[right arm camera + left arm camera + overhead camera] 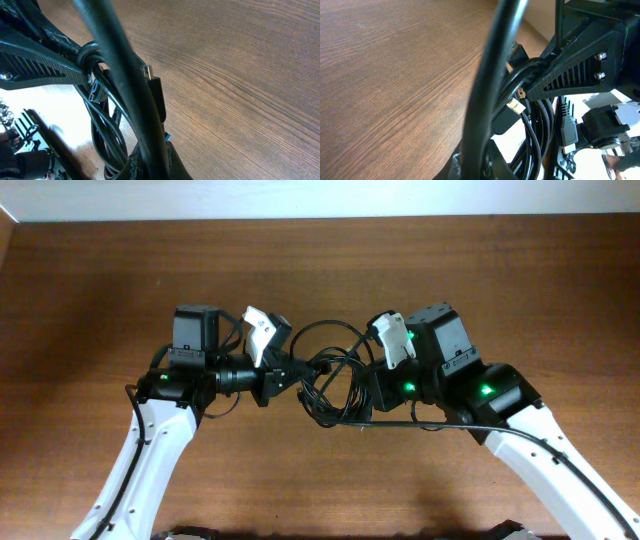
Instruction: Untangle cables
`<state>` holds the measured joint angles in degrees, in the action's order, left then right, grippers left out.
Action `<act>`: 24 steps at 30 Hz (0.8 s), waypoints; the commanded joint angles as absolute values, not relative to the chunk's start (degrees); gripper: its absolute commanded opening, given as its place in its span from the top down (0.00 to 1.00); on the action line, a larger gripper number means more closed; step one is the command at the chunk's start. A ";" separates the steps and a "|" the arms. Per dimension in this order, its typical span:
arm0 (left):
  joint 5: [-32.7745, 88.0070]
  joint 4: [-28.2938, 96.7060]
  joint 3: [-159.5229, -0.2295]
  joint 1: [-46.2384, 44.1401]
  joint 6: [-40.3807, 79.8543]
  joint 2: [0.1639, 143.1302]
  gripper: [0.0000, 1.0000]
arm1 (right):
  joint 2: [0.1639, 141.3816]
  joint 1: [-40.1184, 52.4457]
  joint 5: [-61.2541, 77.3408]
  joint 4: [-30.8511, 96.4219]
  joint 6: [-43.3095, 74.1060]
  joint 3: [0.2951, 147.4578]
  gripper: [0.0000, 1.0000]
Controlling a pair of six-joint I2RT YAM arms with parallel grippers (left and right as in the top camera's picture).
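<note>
The cables (328,375) sit bunched at the centre of the table (320,270), strung between the two grippers. At 9 o'clock of the bundle, the left gripper (297,373) is clamped on a loop. At 3 o'clock, the right gripper (362,395) is closed tight on another strand. A plug (516,106) hangs among the loops. Bare wood stretches toward 12 o'clock up to the far edge, and wide at 9 and 3. The arms close in at 7 and 5 o'clock.
</note>
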<state>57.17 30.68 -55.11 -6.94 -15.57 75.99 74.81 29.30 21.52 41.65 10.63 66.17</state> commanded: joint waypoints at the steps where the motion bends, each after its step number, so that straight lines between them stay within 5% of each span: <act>1: 58.30 31.46 -56.10 -7.09 -16.27 76.18 0.65 | 73.30 29.56 22.81 40.93 10.72 67.64 0.96; 2: 58.33 32.84 -56.10 -7.09 -16.27 76.18 0.43 | 73.32 29.56 23.81 40.16 10.70 67.64 0.96; 4: 58.30 34.54 -56.10 -7.07 -16.29 76.18 0.35 | 73.30 29.56 26.00 38.52 10.70 67.64 0.96; 5: 58.26 34.74 -56.10 -7.07 -16.29 76.18 0.41 | 73.32 29.56 26.00 38.59 10.72 67.64 0.96; 8: 58.22 34.61 -56.10 -7.07 -16.29 76.18 0.86 | 73.32 29.56 26.57 38.74 10.72 67.64 0.96; 11: 58.19 34.61 -56.10 -7.07 -16.27 76.18 1.00 | 73.32 29.56 26.37 38.79 10.72 67.64 0.96; 14: 60.88 34.35 -56.10 -7.07 -16.27 76.18 1.00 | 73.32 29.56 26.35 38.76 10.72 67.64 0.93; 16: 65.23 33.39 -56.10 -7.07 -16.25 76.18 1.00 | 73.32 29.56 24.62 38.83 10.74 67.64 0.21; 17: 66.22 32.38 -56.10 -7.05 -14.68 76.18 1.00 | 73.32 29.54 22.02 39.38 11.88 67.64 0.09; 24: 50.50 25.69 -56.10 0.49 19.94 76.18 1.00 | 73.32 29.52 14.79 41.78 23.03 67.64 0.02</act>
